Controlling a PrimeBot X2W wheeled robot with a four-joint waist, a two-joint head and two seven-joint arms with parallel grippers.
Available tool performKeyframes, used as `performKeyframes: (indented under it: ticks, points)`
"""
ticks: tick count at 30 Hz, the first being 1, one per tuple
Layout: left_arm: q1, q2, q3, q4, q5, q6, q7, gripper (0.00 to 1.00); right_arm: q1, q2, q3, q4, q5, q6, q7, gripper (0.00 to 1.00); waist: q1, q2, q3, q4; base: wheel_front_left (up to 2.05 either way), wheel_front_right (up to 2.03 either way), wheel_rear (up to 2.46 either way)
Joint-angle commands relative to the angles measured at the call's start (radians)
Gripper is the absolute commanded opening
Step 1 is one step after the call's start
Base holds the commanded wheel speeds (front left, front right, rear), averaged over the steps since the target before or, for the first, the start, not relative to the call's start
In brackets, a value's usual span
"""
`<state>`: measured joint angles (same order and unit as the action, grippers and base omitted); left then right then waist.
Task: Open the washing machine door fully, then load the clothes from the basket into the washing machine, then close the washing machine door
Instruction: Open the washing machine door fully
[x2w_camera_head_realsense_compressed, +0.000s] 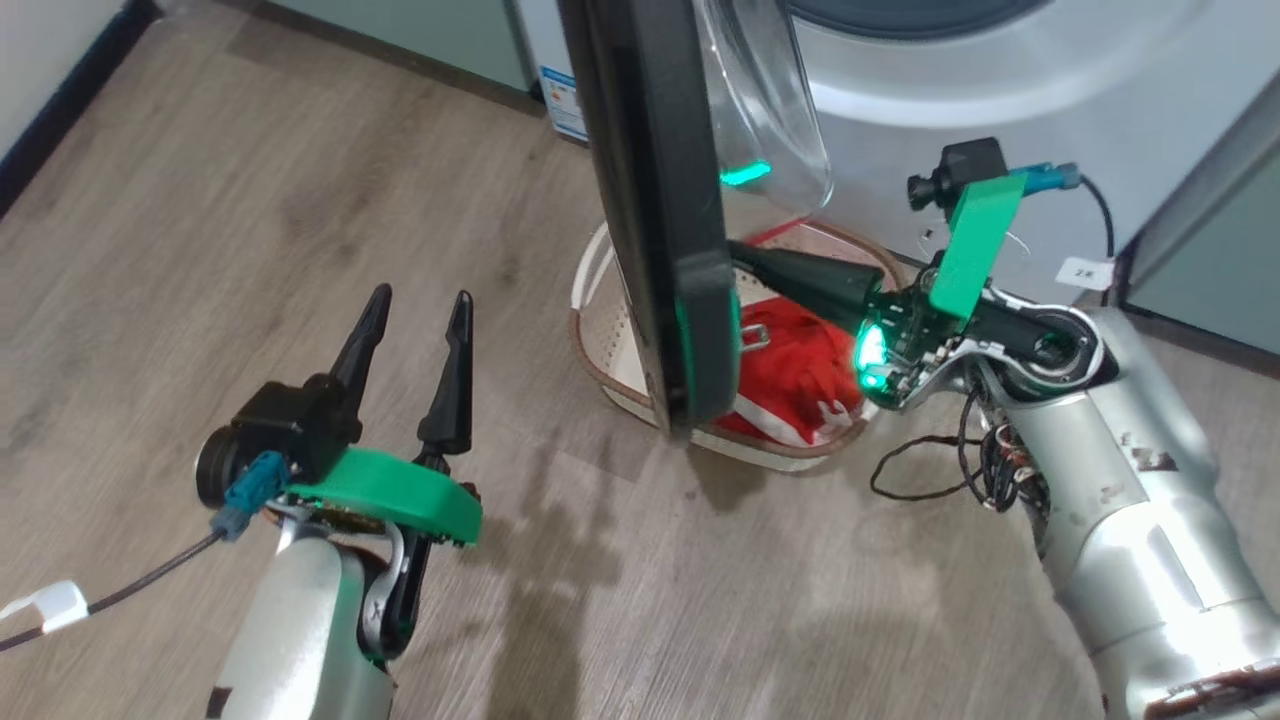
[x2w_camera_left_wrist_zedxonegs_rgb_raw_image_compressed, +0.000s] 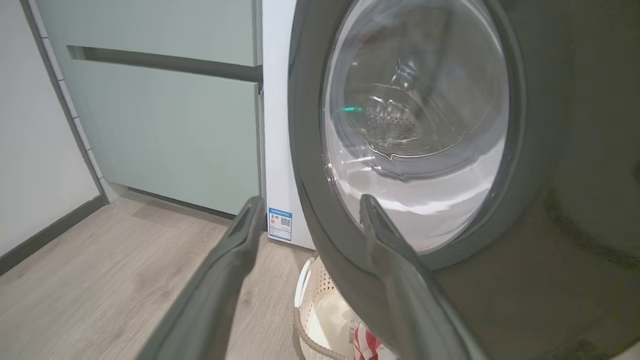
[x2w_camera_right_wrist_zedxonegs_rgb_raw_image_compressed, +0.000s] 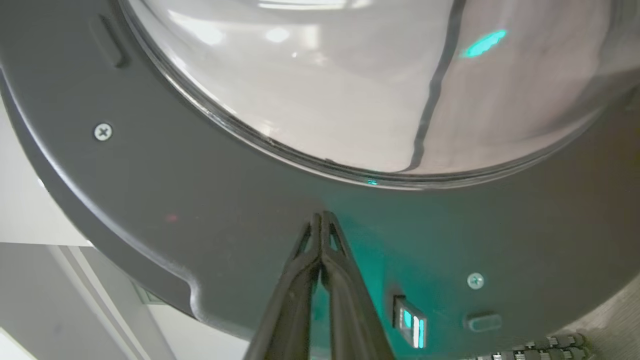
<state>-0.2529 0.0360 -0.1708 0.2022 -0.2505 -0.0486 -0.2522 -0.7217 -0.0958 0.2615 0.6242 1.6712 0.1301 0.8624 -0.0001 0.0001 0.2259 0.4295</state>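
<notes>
Door stage underway: we found the washing machine door (x2w_camera_head_realsense_compressed: 650, 200) swung out partway and judged it not yet fully open. Right gripper (x2w_camera_right_wrist_zedxonegs_rgb_raw_image_compressed: 322, 218) was pinched together on nothing, tips against the door's black inner rim below the glass. Left gripper (x2w_camera_head_realsense_compressed: 421, 295) was spread wide, idle, well apart from the door. Clothes (x2w_camera_head_realsense_compressed: 800, 370) lay in the basket (x2w_camera_head_realsense_compressed: 580, 345) beneath the door; loading and closing were left to do. Blue sticker (x2w_camera_left_wrist_zedxonegs_rgb_raw_image_compressed: 280, 224) low on the washing machine (x2w_camera_head_realsense_compressed: 1000, 90): we could not read its print.
</notes>
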Motion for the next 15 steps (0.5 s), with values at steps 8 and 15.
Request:
performKeyframes:
  ticks: [8,15]
  points:
    - [-0.005,0.014,0.019,-0.028,-0.021,0.018,-0.010,1.00,0.010,0.041,0.055,-0.046,0.037,0.001,-0.009,0.00,0.0001,-0.0001,-0.016,0.053,0.00,0.00,0.00]
    - [0.004,0.014,0.021,-0.027,-0.022,0.025,-0.010,1.00,0.019,0.044,0.082,-0.046,0.064,0.001,-0.030,0.00,0.0001,-0.0001,-0.024,0.062,0.00,0.00,0.00]
